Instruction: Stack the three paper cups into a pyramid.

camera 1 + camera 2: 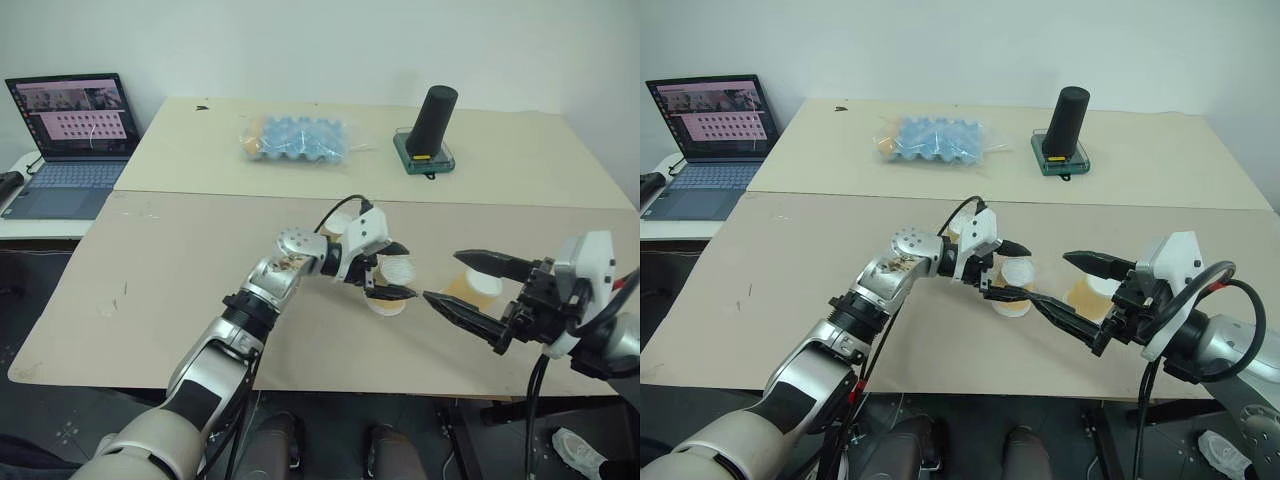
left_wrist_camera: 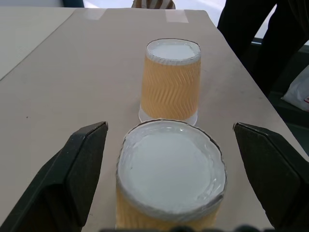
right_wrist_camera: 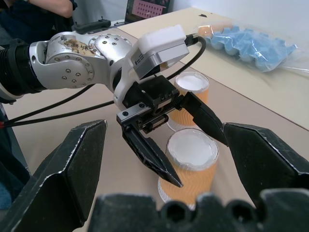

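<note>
On the near half of the table [image 1: 200, 300], toward its right side, both arms meet over the work, and none of the three paper cups is stacked yet; all stand upside down on the surface. The left gripper [image 1: 408, 270] reaches across from the left with its jaws spread on either side of the middle cup [image 2: 169, 179], with a clear gap on each side, so it holds nothing. The right gripper [image 1: 443, 276] hangs just to the right, jaws also spread wide and empty, with the right-hand cup [image 1: 482, 286] beside and partly behind it. The third cup [image 3: 192, 83] stands just beyond the left gripper, on its far left side.

My reading is that the bottom row is being laid out. The middle cup looks freshly placed, but which neighbour is to pair with it I cannot tell. Next, the left jaws must draw straight back without brushing the light cup, and two cups must end up touching or nearly so. The remaining one then goes on top, bridging both bases.

Well clear of all this, a laptop [image 1: 70, 140] sits far left on a side surface. A bagged blue tray [image 1: 298, 137] and a tall black cylinder [image 1: 435, 120] stand on the far table. The real obstruction is the grippers crowding each other around the cups.
</note>
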Tool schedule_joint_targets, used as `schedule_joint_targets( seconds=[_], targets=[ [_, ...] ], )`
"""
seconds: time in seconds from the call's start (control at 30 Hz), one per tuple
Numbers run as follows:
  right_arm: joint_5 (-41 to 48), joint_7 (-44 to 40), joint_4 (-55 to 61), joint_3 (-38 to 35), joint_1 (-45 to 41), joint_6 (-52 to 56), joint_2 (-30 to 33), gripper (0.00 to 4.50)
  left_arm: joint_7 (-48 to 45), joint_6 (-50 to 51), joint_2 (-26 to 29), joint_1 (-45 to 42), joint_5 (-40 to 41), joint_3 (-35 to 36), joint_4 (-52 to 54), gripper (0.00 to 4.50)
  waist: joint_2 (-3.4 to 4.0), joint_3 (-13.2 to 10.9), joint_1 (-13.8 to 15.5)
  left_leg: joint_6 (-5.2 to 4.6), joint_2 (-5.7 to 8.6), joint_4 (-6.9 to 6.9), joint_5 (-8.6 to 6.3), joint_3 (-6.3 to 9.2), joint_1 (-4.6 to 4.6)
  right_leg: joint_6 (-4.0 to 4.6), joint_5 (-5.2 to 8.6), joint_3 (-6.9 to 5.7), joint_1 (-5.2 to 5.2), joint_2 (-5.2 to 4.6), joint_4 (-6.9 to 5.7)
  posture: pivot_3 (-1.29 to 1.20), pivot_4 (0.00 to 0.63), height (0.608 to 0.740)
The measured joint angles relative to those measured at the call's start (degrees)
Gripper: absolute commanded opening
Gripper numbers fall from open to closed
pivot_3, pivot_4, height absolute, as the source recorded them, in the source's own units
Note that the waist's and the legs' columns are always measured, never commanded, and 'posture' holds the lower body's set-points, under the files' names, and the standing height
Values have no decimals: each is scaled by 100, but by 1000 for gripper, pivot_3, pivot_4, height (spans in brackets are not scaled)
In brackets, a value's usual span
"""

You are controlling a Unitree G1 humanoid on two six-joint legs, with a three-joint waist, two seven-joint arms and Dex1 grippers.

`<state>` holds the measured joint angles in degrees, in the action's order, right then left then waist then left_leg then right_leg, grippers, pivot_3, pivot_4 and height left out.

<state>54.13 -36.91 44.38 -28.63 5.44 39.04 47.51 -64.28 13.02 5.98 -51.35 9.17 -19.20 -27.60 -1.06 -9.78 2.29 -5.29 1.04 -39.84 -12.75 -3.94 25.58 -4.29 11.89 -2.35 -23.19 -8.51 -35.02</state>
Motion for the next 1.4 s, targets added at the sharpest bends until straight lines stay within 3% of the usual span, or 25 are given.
schedule_joint_targets(
  seconds=[0.2, 0.57, 0.7, 0.83, 1.1, 1.4],
  targets=[
    [-1, -49, -81, 28, -67, -9, 1, 4500, 36, 223, 221, 6, 20, 143, 532, 4466, 0, 0, -7, 0, -1, 0, 0, 0, 1, 0, 0, 0, -1, 0, 0, 0, 150, 726],
    [-77, -177, -239, 231, -257, -20, 1, 4500, 885, 1529, 1036, 314, 651, 1189, 3054, 4466, 2, 1, -11, 2, 0, -1, 1, 6, -2, -1, 0, 0, 2, 0, -2, 0, 150, 726],
    [-79, -196, -252, 272, -246, -20, 1, 4500, 2026, 2174, 816, 1176, 689, 1687, 4088, 4466, 5, 3, -19, 3, 0, 0, 1, 6, -7, -3, 1, 4, 8, 0, -1, 0, 150, 726],
    [-69, -241, -262, 278, -237, -20, 1, 4500, 3086, 2803, 576, 2354, 616, 1679, 4659, 4466, 4, 2, -5, 9, 1, -2, 5, 7, -7, -3, 0, 1, 7, 1, -9, 0, 150, 726],
    [-61, -259, -267, 302, -237, -20, 1, 4500, 3702, 2885, 525, 2731, 539, 1499, 4855, 4466, 5, 3, 4, 11, 1, -4, 5, 8, -13, -3, -1, 1, 3, 1, -6, 0, 150, 726],
    [-55, -186, -251, 309, -240, -20, 0, 4500, 3753, 2222, 698, 2465, 246, 1366, 3861, 4466, 5, 3, 14, 10, 2, -4, 4, 8, -12, -3, -1, 1, 1, 0, -3, 0, 150, 726]
  ],
)
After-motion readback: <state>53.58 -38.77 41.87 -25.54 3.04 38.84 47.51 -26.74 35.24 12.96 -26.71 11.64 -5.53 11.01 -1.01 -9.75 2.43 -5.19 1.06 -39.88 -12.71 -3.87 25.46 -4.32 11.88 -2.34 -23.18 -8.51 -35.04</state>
